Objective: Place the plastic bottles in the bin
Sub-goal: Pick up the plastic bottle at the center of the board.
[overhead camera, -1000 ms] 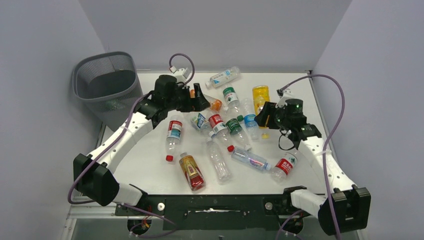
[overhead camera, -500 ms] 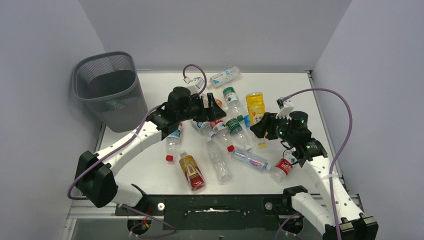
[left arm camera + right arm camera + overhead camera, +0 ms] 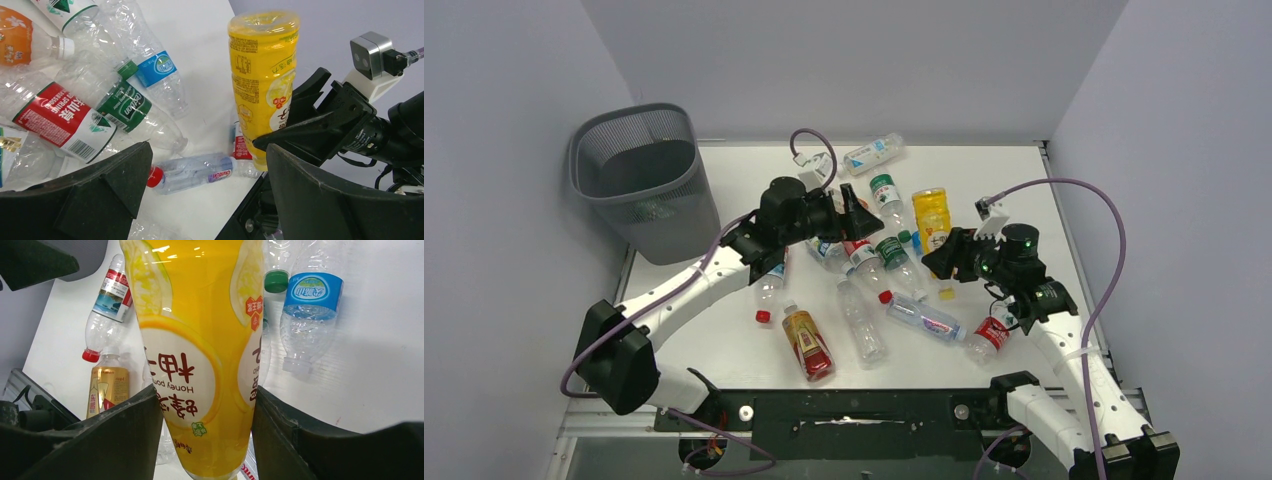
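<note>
My right gripper [image 3: 941, 256] is shut on a yellow bottle [image 3: 931, 212] and holds it cap-down above the table, right of the bottle pile. The right wrist view shows both fingers pressed on the yellow bottle's [image 3: 195, 340] sides, with the gripper [image 3: 202, 432] near its neck. My left gripper [image 3: 852, 210] is open and empty above the pile, pointing at the yellow bottle [image 3: 262, 75], which stands beyond the gripper [image 3: 207, 187]. Several clear bottles with red, green and blue labels [image 3: 874, 255] lie in the middle. The grey mesh bin [image 3: 659, 215] stands at the far left.
An amber bottle [image 3: 807, 342] and a clear bottle [image 3: 922, 318] lie near the front edge. A red-labelled bottle [image 3: 991, 333] lies under my right arm. A white-labelled bottle [image 3: 871, 153] lies at the back. A clear red-capped bottle [image 3: 762, 316] lies left of the amber bottle.
My right gripper has kept hold of the yellow bottle and moved it slightly. My left arm has moved slightly right over the pile.
</note>
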Action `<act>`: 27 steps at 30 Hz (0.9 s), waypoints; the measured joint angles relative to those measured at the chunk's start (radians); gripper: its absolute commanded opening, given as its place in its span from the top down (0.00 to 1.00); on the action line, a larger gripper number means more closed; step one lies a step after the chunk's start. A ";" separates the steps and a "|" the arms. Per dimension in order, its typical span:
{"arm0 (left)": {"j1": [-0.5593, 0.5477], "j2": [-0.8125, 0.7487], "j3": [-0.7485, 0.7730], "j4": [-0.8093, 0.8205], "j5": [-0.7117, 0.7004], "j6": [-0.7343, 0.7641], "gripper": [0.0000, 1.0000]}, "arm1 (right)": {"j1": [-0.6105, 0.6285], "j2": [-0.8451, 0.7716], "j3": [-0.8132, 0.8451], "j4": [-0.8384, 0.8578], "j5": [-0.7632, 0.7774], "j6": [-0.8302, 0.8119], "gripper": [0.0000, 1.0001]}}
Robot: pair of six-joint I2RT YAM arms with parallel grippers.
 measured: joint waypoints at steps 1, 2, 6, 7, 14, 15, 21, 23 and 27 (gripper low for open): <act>-0.002 0.001 -0.006 0.012 0.005 -0.006 0.15 | 0.000 0.000 0.000 0.001 -0.006 0.002 0.43; -0.004 0.002 -0.011 0.025 0.008 -0.010 0.15 | 0.000 0.000 0.000 0.002 -0.014 0.003 0.43; -0.010 0.008 -0.032 0.078 0.013 -0.024 0.15 | 0.000 0.000 0.000 0.010 -0.046 0.010 0.43; -0.011 0.010 -0.040 0.093 0.014 -0.029 0.15 | 0.000 0.000 0.000 0.012 -0.054 0.013 0.43; -0.016 0.029 -0.076 0.161 0.022 -0.055 0.15 | 0.018 0.010 -0.001 0.035 -0.092 0.037 0.44; -0.019 0.033 -0.076 0.172 0.023 -0.058 0.15 | 0.024 0.014 -0.002 0.042 -0.095 0.041 0.44; -0.039 0.036 -0.076 0.240 0.029 -0.068 0.15 | 0.066 0.043 -0.008 0.072 -0.100 0.064 0.44; -0.046 0.036 -0.078 0.263 0.029 -0.069 0.15 | 0.079 0.055 -0.008 0.080 -0.099 0.071 0.44; -0.060 0.038 -0.081 0.296 0.029 -0.071 0.15 | 0.112 0.079 -0.008 0.097 -0.094 0.083 0.44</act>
